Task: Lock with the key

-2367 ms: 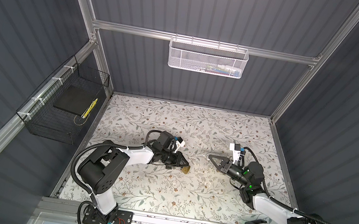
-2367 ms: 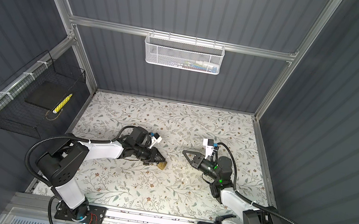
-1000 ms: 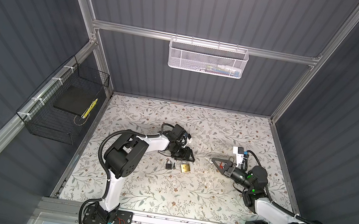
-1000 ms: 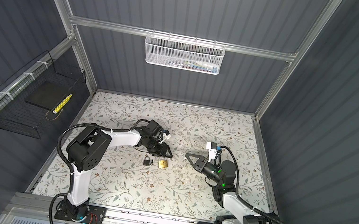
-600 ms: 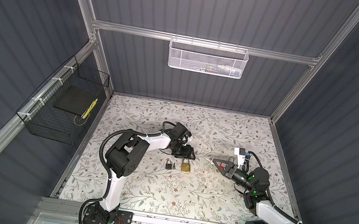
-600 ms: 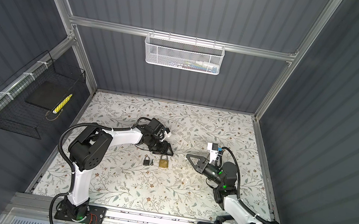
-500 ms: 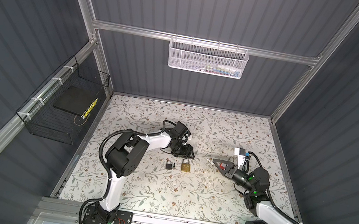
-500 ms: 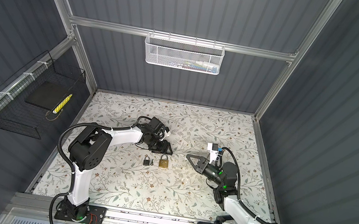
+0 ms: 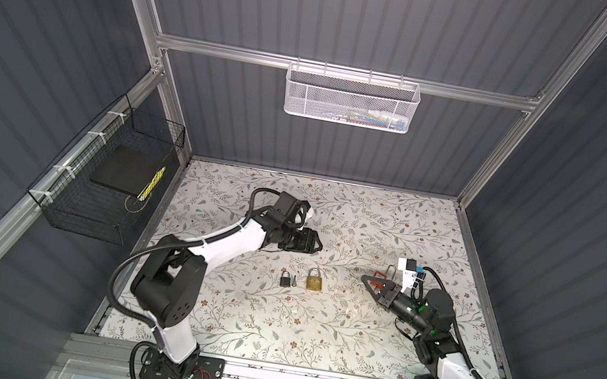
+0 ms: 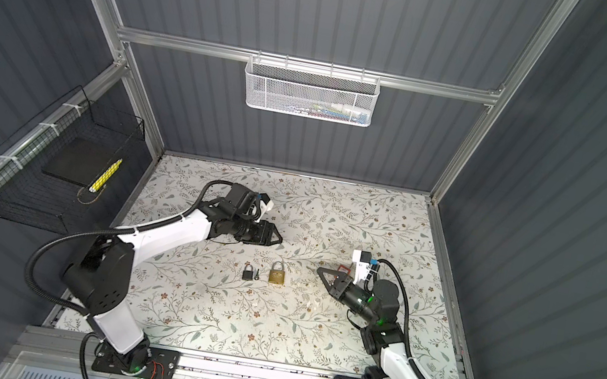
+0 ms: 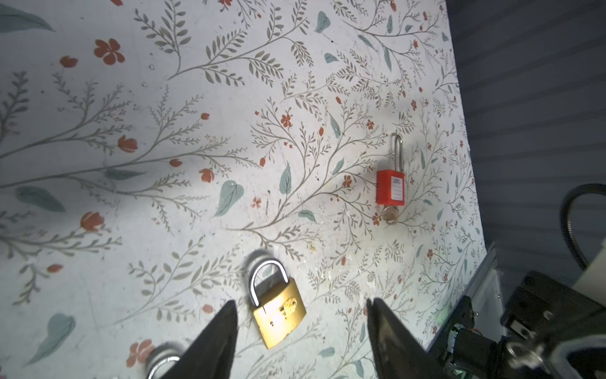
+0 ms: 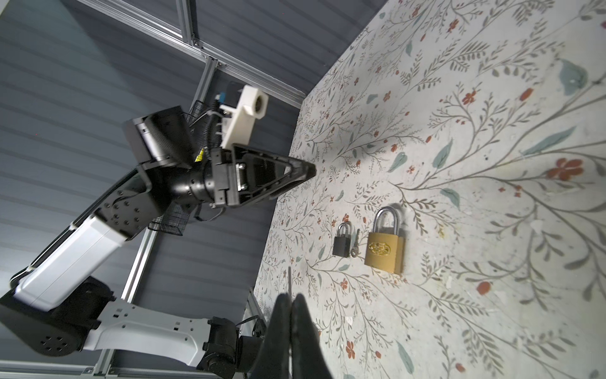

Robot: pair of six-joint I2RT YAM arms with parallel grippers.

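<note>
A brass padlock lies flat mid-table, its shackle looking closed. My left gripper hovers open behind it, holding nothing; in the left wrist view the padlock shows between the spread fingers. My right gripper sits to the padlock's right, pointing at it, shut on a thin key whose blade sticks out past the fingertips.
A small black padlock with a little key beside it lies left of the brass one. A red padlock lies by my right gripper. Wire baskets hang on the walls.
My left gripper let go of the brass padlock onto the table, opened wider and drew back toward the rear. My right gripper, still shut on the key, pulled slightly right.
</note>
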